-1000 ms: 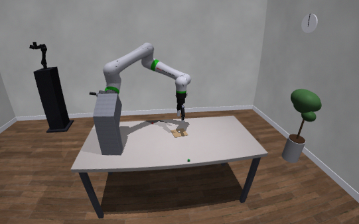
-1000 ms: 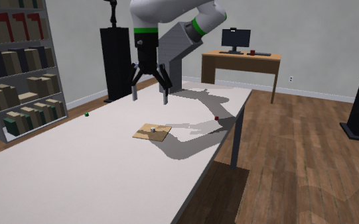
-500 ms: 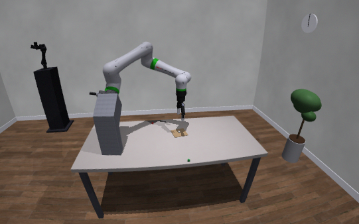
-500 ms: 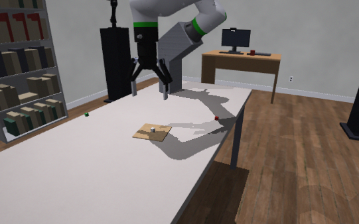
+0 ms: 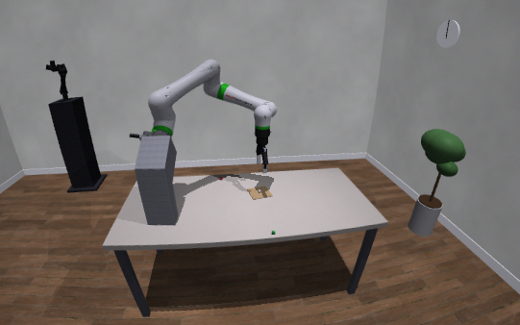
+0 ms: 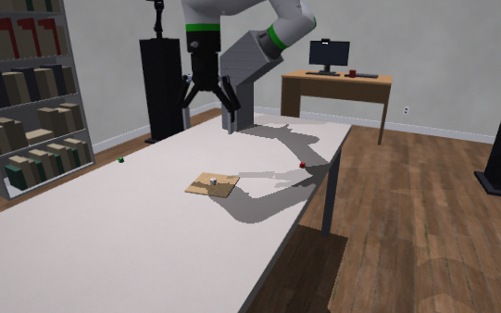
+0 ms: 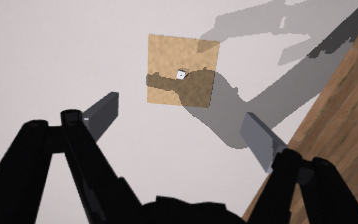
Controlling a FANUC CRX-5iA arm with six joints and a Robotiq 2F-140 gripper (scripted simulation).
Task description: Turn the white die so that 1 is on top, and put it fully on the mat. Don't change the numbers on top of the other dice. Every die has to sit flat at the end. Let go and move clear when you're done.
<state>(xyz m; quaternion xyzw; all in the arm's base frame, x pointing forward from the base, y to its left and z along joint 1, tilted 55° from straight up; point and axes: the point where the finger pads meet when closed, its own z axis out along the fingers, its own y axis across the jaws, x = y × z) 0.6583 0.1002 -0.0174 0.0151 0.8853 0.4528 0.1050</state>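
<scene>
One white die (image 6: 213, 181) (image 7: 181, 75): inside the mat's edges; probably light, stiff, slippery; best pinched squarely by opposite side faces
Jaws: spread wide, holding nothing, above the tabletop (image 5: 317, 207) (image 6: 88, 241) (image 7: 55, 50)
Other dice: one green die (image 5: 273, 233) (image 6: 120, 160), one red die (image 5: 220, 178) (image 6: 302, 165)
Tan mat (image 5: 254, 193) (image 6: 196, 188) (image 7: 165, 50): one

Furnishings seen around the room.
A bookshelf (image 6: 80, 88) is filled with books and boxes, and a wooden desk (image 6: 338, 82) is topped by a monitor (image 6: 329, 53), with a red mug (image 6: 352, 73) placed on it to the right of the monitor's stand. A potted plant (image 5: 443, 145) is set by the right-hand wall, below a round clock (image 5: 448, 34) mounted there. At the left, a small black arm (image 5: 63, 82) (image 6: 158, 20) is carried on a dark pedestal (image 5: 74, 144) (image 6: 163, 88).
</scene>
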